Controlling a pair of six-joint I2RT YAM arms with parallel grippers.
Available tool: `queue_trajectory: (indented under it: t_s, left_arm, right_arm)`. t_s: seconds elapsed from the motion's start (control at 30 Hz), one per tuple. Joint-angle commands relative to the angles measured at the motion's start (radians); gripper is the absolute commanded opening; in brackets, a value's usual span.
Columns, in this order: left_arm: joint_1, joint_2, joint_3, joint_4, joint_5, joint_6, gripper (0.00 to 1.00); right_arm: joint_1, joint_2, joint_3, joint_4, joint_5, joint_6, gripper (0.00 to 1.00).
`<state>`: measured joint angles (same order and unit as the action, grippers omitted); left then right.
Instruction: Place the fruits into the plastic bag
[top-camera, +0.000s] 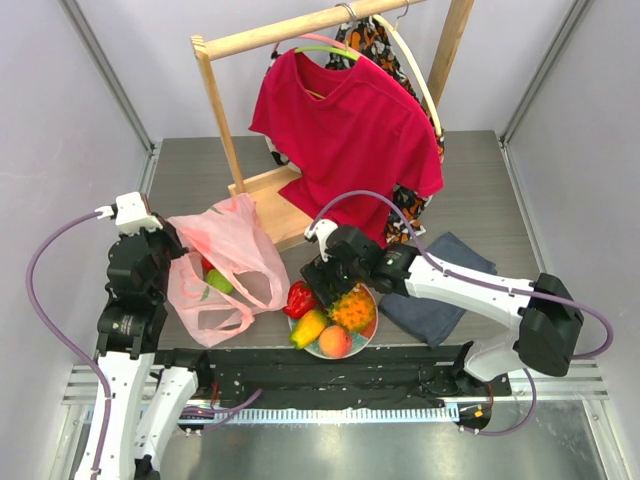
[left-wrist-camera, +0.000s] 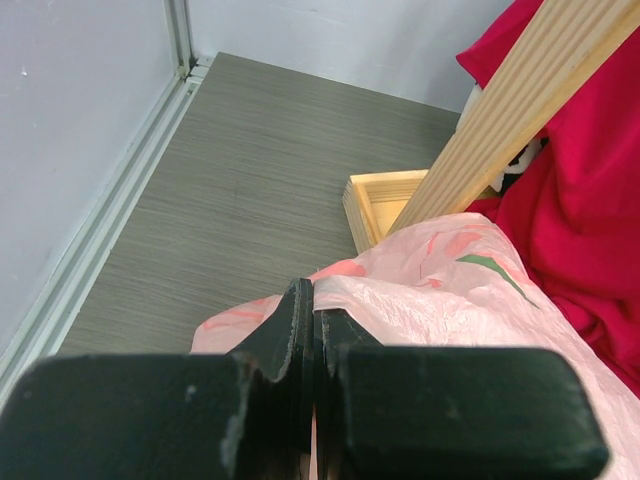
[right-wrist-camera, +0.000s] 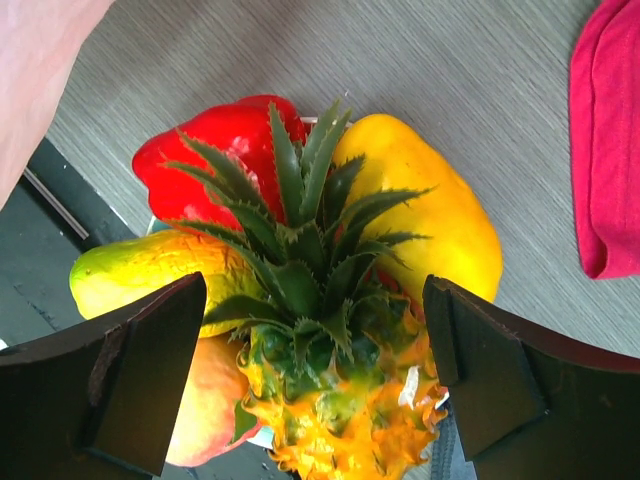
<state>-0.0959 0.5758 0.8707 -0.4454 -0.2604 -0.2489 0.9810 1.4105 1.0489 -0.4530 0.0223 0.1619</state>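
So, where do our fruits stand?

Two already sit in the plastic bag (top-camera: 228, 250): a green fruit (top-camera: 218, 282) and a red fruit (top-camera: 207, 265) just beside it. Five wait at the plate (top-camera: 372, 325), crowded and touching: pineapple (right-wrist-camera: 330, 420), red pepper (right-wrist-camera: 215, 150), yellow fruit (right-wrist-camera: 440, 210), yellow-green mango (right-wrist-camera: 140, 280) and peach (right-wrist-camera: 205, 400).

And our tools?

Our right tool (right-wrist-camera: 312, 290) is spread wide, one finger on either side of the pineapple, gripping nothing. Our left tool (left-wrist-camera: 312, 300) is pressed together on the bag's thin rim, above the desk (top-camera: 470, 190).

What could go wrong for us?

We judge the glossy pineapple may slip, or the closing fingers may nudge its neighbours off the plate. With only one pinch holding it, the bag's mouth could sag shut.

Counts?

One bag, one plate, and seven fruits that we can see.
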Motion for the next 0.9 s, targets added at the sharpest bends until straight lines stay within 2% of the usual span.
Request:
queue_trajectory:
  t_s: [0.0,0.33,0.53,0.87]
  left_arm:
    - [0.008,0.004,0.007,0.04,0.018,0.013,0.0]
    - [0.013,0.001,0.005,0.04,0.026,0.01,0.0]
    - [0.013,0.002,0.005,0.042,0.033,0.008,0.0]
    - [0.015,0.001,0.004,0.043,0.038,0.008,0.0]
  right_arm:
    - [0.007,0.033,0.057,0.05,0.002,-0.01,0.99]
    - [0.012,0.085,0.082,0.054,0.021,-0.009,0.95]
    - [0.012,0.094,0.082,0.063,0.013,-0.004,0.77]
    - [0.012,0.056,0.071,0.027,0.085,-0.004,0.43]
